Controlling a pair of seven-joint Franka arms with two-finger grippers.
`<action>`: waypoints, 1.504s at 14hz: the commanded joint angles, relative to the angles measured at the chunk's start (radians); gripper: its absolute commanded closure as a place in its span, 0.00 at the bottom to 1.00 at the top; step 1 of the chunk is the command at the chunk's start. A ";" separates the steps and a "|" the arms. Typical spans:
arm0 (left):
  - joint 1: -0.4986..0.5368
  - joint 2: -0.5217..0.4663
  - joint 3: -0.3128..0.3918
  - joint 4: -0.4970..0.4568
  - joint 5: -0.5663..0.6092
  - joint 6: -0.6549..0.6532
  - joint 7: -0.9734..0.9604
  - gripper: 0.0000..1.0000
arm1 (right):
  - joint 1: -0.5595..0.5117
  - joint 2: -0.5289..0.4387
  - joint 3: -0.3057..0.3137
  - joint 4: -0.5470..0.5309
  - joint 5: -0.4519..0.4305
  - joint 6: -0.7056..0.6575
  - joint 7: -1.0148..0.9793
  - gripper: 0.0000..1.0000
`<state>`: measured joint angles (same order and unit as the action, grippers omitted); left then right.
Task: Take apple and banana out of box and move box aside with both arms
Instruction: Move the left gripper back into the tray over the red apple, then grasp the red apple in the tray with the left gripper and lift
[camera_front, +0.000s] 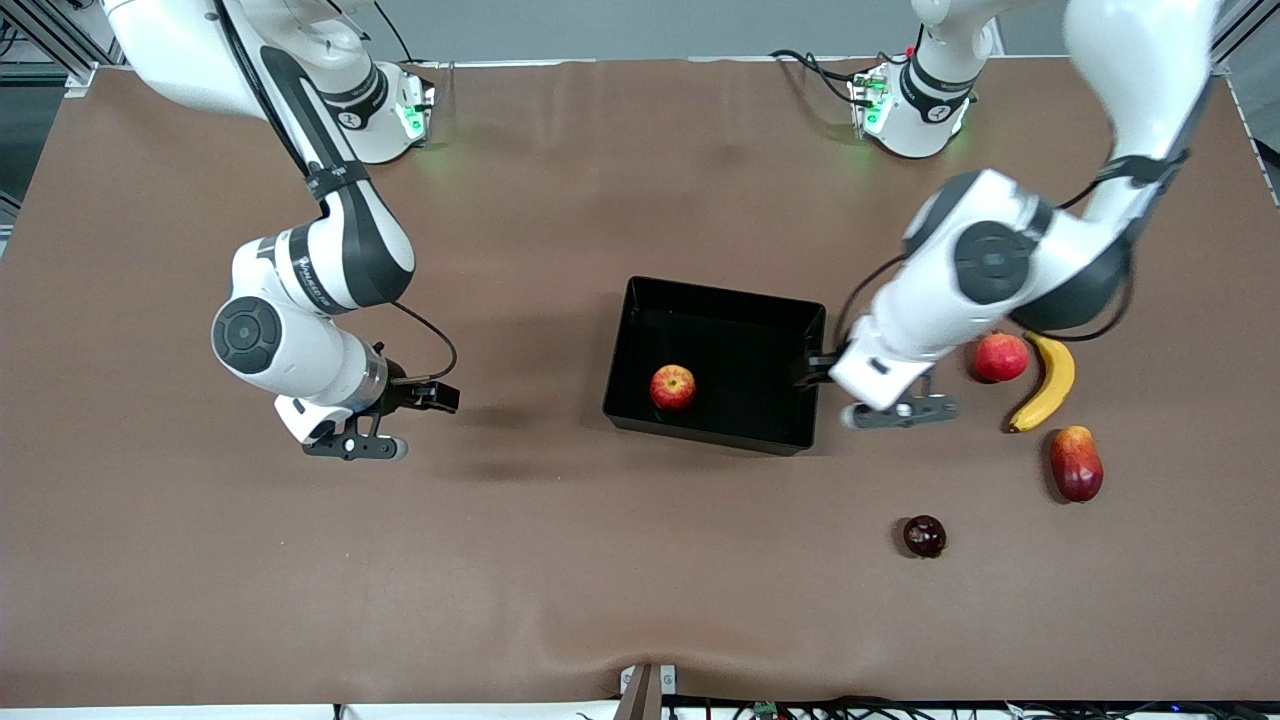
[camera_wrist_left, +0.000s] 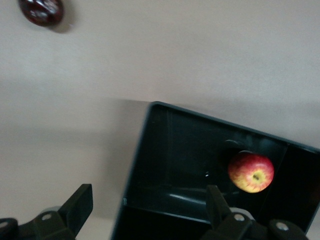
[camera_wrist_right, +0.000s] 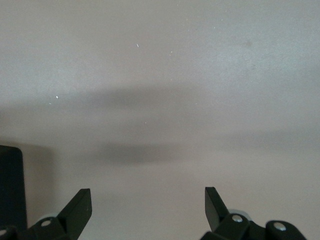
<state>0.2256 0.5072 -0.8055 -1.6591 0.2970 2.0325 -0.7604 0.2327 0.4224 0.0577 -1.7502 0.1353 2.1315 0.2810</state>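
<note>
Both grippers stand wide open and hold nothing. Left gripper hangs over the edge of the black tray at the end toward the left arm, one finger above the tray's inside and the other above the bare table just outside the wall, as the left wrist view shows. Right gripper hovers over bare table, well apart from the tray, toward the right arm's end; its wrist view shows only brown cover and a dark corner of the tray.

Counted: one tray, one apple, one banana, one pomegranate, one oblong red-orange fruit, and one small dark red fruit. The apple, red with yellow streaks, lies inside the tray on its floor, also seen from the left wrist. The banana lies on the table toward the left arm's end, just beside the pomegranate. The oblong fruit lies nearer the front camera than the banana. The dark fruit sits nearer the camera than all the others, apart from them, and appears in the left wrist view.

The left arm bends down from its base with its elbow high; the right arm folds low, wrist turned toward the tray.

A brown cover spreads over the whole table.
</note>
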 joint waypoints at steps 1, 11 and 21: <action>-0.199 0.094 0.130 0.125 0.030 -0.046 -0.100 0.00 | -0.013 -0.028 0.010 -0.031 0.000 0.010 -0.013 0.00; -0.529 0.255 0.298 0.245 0.031 0.000 -0.218 0.00 | -0.015 -0.028 0.010 -0.031 0.000 0.010 -0.013 0.00; -0.555 0.356 0.298 0.234 0.106 0.199 -0.178 0.00 | -0.023 -0.027 0.010 -0.031 0.000 0.010 -0.014 0.00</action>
<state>-0.3134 0.8264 -0.5148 -1.4474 0.3561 2.2023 -0.9431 0.2289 0.4224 0.0544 -1.7514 0.1353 2.1317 0.2810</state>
